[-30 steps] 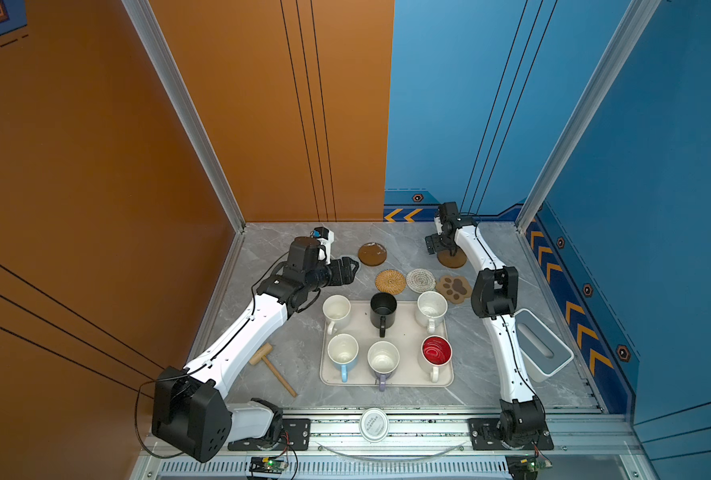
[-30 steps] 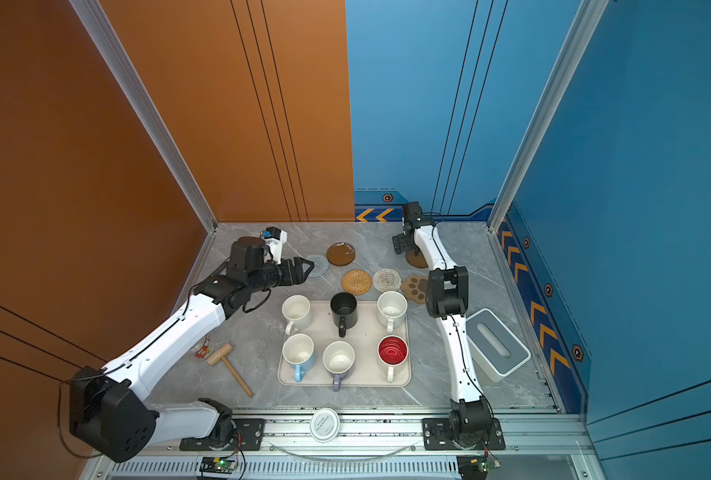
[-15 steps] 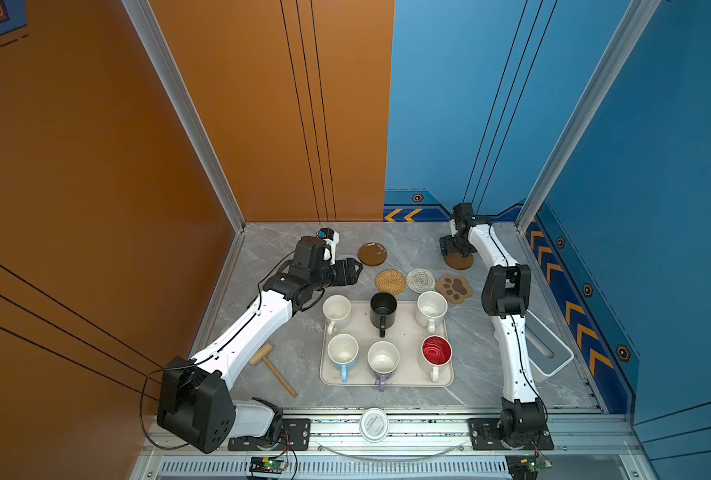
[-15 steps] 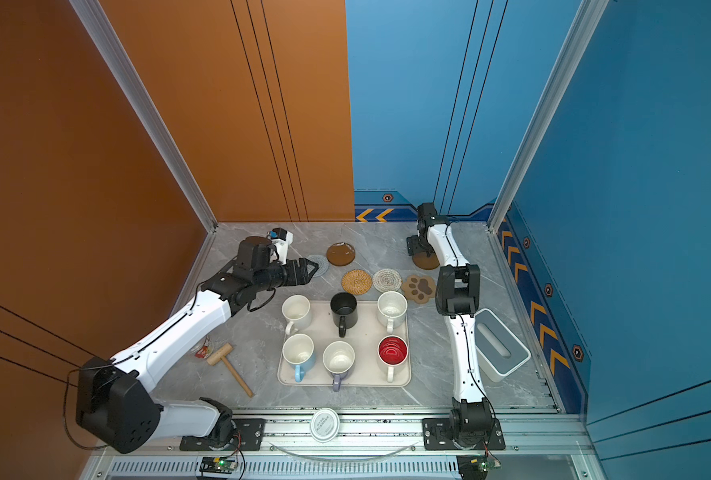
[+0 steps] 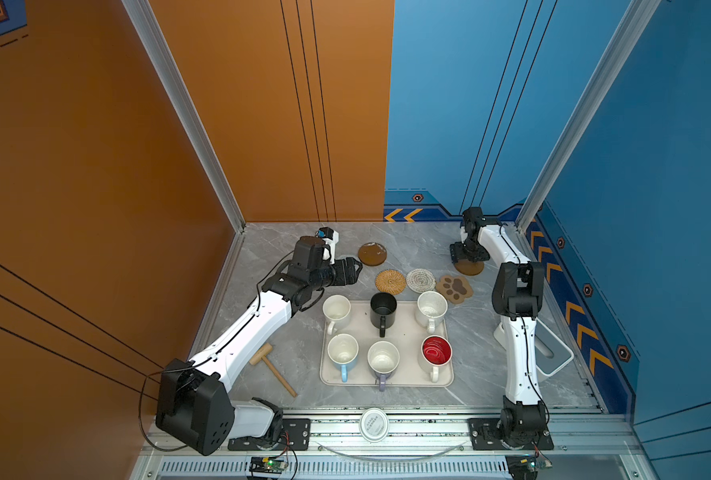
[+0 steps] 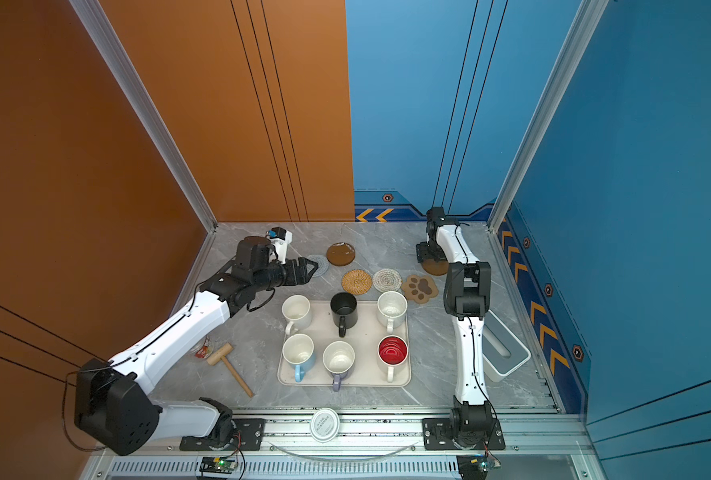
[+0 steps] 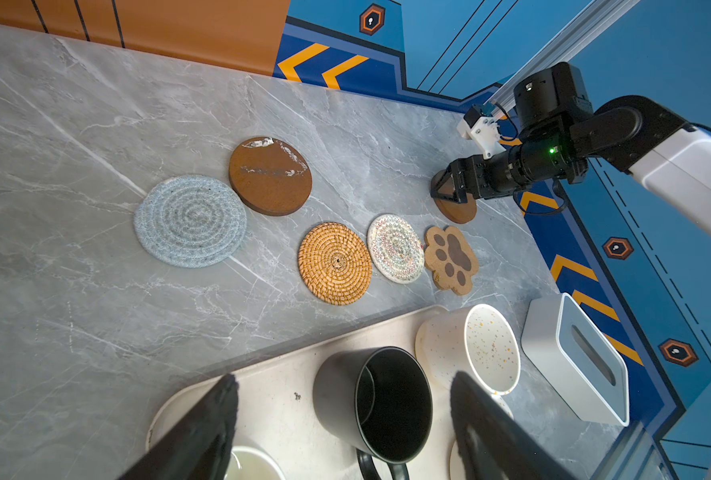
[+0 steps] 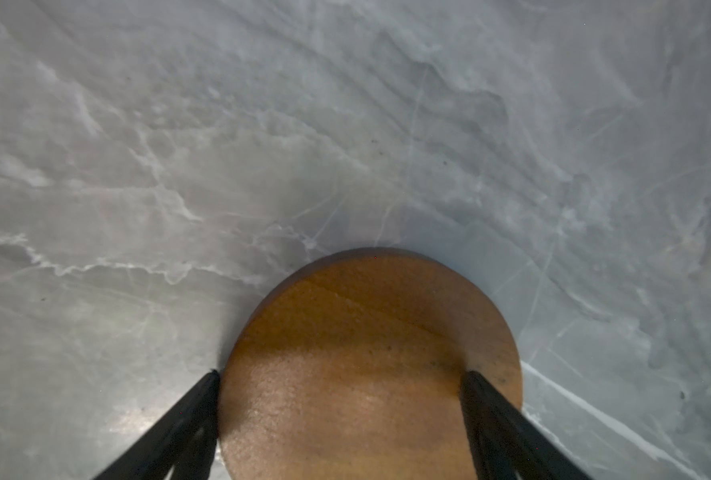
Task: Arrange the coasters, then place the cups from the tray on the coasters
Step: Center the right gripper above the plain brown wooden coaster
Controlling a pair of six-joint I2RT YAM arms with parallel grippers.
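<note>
Beyond the tray's [image 5: 387, 384] far right corner, the right gripper [image 8: 343, 374] stood spread over a brown disc [image 8: 366, 332]. The left gripper [image 7: 343, 378] hung parted, empty, beyond the far left corner.

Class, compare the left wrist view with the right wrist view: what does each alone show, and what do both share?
Left wrist view only: the grey-blue coaster, rattan coaster, whitish woven coaster, paw coaster, a second brown disc, the tray with the black mug and speckled mug, a white box. Right wrist view only: the right gripper close up, one fingertip at the rim of the brown disc, one over its top. Both: that disc, that gripper, the marble table.
</note>
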